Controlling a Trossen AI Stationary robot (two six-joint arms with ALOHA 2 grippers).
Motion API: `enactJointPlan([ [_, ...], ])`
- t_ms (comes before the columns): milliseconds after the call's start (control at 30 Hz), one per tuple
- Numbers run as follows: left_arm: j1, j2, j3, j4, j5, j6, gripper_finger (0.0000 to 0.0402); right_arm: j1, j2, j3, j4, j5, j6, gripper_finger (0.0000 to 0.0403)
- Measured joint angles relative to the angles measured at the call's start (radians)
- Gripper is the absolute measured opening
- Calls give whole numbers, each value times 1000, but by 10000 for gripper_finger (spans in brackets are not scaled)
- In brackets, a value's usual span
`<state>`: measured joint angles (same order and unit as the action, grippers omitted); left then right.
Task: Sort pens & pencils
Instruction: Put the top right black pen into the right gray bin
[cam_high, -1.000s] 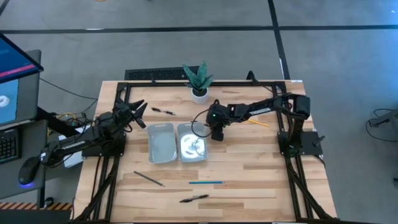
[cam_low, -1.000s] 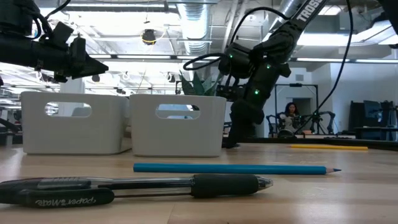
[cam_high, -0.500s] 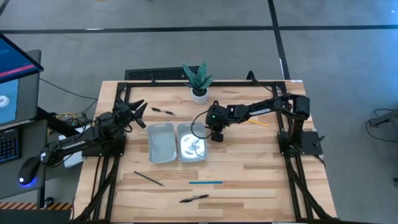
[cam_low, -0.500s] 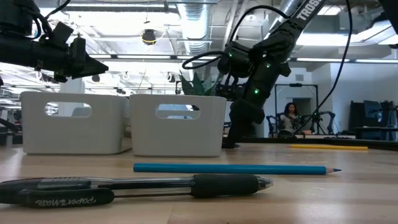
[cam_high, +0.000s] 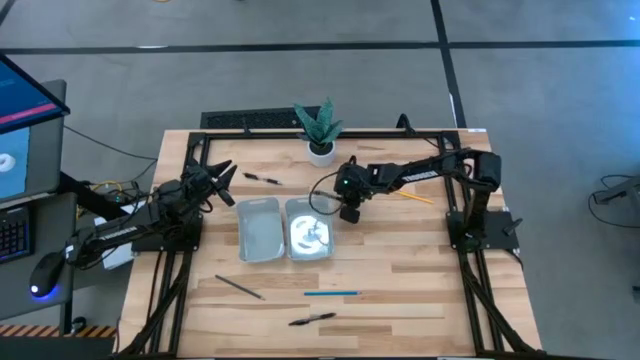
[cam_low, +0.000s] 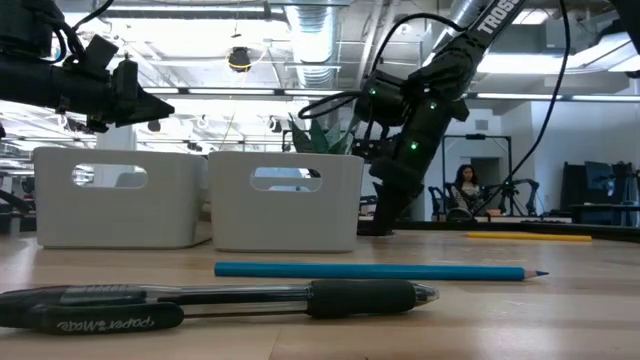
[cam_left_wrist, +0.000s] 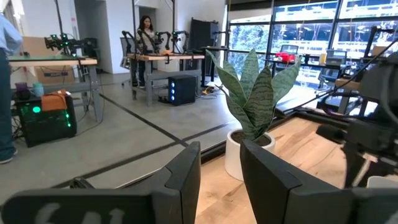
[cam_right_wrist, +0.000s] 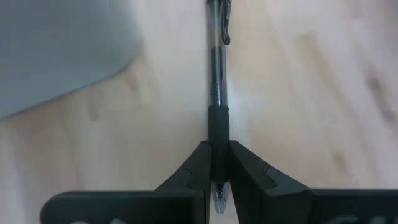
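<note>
Two bins (cam_high: 259, 230) flank right pincer (cam_high: 350, 212) gripping pen (cam_right_wrist: 217, 93).

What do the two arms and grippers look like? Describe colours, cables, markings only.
Both arms are dark, near-black jointed links. The right arm carries white lettering on its upper link, small green lights near the wrist and loose black cables looping beside it. The right gripper has two matte black angular fingers on a flat black base. The left gripper has the same dark, blocky, flat-faced fingers.
</note>
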<state>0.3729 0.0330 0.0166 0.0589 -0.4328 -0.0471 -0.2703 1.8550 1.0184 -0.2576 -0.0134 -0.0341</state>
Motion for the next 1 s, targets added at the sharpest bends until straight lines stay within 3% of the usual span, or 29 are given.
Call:
enactJointPlan([
  [700, 0, 0, 0, 0, 0, 0, 103, -71, -172, 99, -146, -15, 146, 62],
  [1000, 0, 0, 0, 0, 0, 0, 103, -18, -256, 133, -139, -70, 364, 62],
])
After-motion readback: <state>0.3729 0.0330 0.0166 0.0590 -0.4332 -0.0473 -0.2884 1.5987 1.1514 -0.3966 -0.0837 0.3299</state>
